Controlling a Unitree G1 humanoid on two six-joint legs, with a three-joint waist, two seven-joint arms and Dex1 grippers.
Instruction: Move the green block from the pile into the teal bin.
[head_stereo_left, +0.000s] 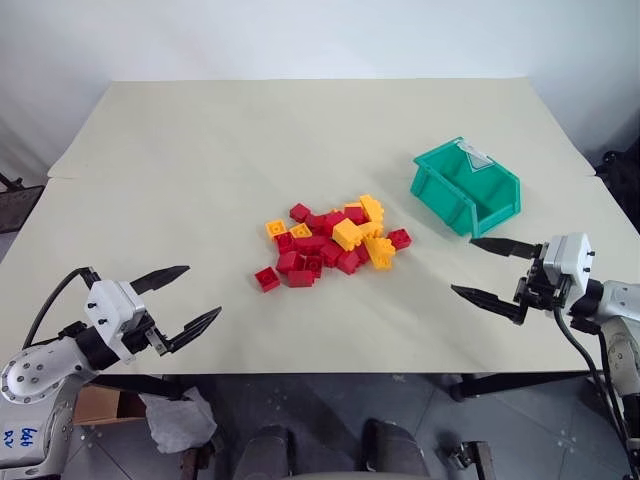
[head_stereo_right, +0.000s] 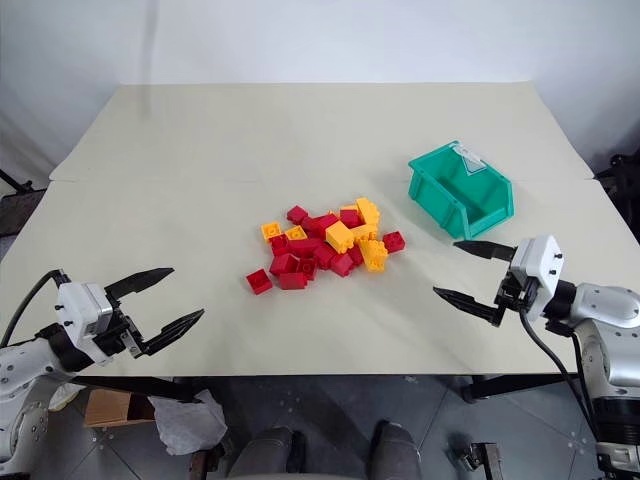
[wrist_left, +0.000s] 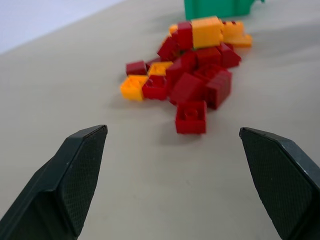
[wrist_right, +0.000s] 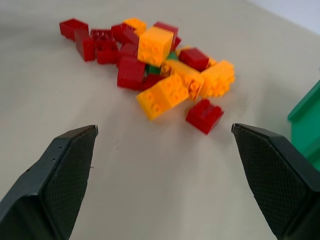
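**Green block still buried in the pile, both grippers wide open**

Going left to right across the table:

The left gripper hangs over the near left edge of the table, its two black fingers spread wide with nothing between them. It points toward the middle of the table, well apart from the bricks. From its wrist camera you can see the bricks ahead of the fingertips, with one red brick lying a bit loose on the near side.

In the middle sits the pile, a loose cluster of red and yellow-orange bricks. The green block is in there, but barely visible: the right wrist view shows a sliver of green wedged between a red brick and the yellow-orange ones, mostly covered. From the head views I can't pick it out at all.

Right of the pile and a bit farther back is the teal bin, sitting at an angle, open top up, with a whitish label on its far wall. It's near the pile but not touching it. Looks empty as far as I can see inside.

The right gripper is over the near right part of the table, just in front of the bin. Fingers also spread wide, holding nothing, pointing toward the pile.
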